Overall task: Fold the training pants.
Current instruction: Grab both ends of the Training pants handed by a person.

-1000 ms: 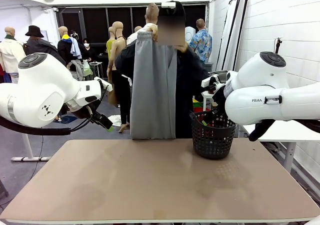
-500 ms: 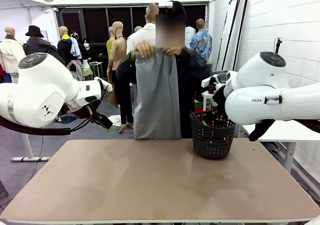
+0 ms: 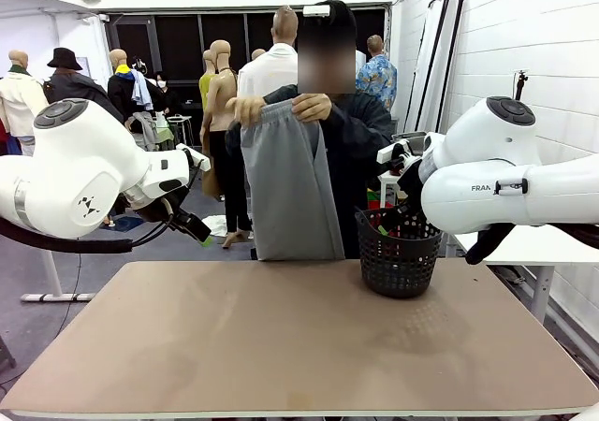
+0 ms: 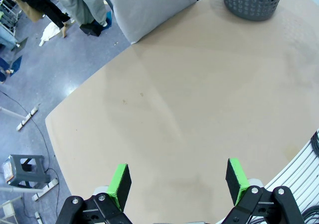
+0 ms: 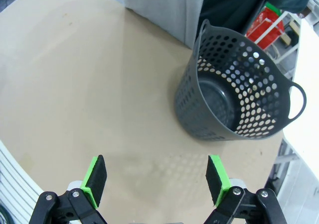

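A person at the far side of the table holds the light grey training pants (image 3: 292, 182) up by the waistband with both hands; the legs hang down to the table's far edge. The hanging cloth also shows at the top of the left wrist view (image 4: 149, 7) and of the right wrist view (image 5: 164, 5). My left gripper (image 4: 177, 181) hovers open above the bare tabletop, nothing between its green pads. My right gripper (image 5: 157, 179) is open too, above the table just short of the basket. In the front view the left gripper's green fingertip (image 3: 204, 239) pokes out beside the left arm.
A black mesh basket (image 3: 401, 253) stands on the table's far right, empty inside in the right wrist view (image 5: 239, 97). The brown tabletop (image 3: 299, 337) is bare in front of both arms. Mostly mannequins stand in the background behind the table.
The person has lowered the pants from face height to chest height, and the hem has shifted slightly right. Neither arm has moved.
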Available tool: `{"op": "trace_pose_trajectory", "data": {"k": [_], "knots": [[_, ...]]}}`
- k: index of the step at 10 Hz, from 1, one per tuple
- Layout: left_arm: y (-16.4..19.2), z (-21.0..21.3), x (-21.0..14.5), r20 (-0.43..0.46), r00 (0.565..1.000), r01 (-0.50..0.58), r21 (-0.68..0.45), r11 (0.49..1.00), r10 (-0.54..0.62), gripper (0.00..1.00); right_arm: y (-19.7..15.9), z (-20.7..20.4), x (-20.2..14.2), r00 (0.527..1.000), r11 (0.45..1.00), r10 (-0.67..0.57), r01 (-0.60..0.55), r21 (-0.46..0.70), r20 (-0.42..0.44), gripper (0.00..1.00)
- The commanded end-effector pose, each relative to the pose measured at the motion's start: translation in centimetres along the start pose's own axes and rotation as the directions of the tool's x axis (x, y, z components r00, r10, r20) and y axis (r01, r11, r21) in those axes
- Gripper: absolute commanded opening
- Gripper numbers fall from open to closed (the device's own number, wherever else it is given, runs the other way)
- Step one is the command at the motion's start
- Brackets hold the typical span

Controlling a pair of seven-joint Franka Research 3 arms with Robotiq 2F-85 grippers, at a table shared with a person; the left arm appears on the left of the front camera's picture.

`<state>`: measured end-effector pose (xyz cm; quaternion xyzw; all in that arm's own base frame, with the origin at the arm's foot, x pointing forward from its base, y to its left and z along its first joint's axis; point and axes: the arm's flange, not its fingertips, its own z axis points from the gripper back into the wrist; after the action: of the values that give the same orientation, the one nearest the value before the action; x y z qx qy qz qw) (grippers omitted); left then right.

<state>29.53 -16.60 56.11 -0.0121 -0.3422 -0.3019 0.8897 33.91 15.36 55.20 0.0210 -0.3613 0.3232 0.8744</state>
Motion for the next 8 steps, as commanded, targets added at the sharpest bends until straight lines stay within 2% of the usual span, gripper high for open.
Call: {"op": "trace_pose_trajectory", "data": {"k": [1,8], "knots": [[-0.03,-0.09,-0.09,-0.004,1.0,0.008,-0.003,1.0,-0.008,1.0,-0.02,0.01,-0.01,1.0,1.0,0.001,-0.001,0.0,0.0,1.0],[-0.03,-0.09,-0.09,-0.004,1.0,0.008,-0.003,1.0,-0.008,1.0,-0.02,0.01,-0.01,1.0,1.0,0.001,-0.001,0.0,0.0,1.0]]}}
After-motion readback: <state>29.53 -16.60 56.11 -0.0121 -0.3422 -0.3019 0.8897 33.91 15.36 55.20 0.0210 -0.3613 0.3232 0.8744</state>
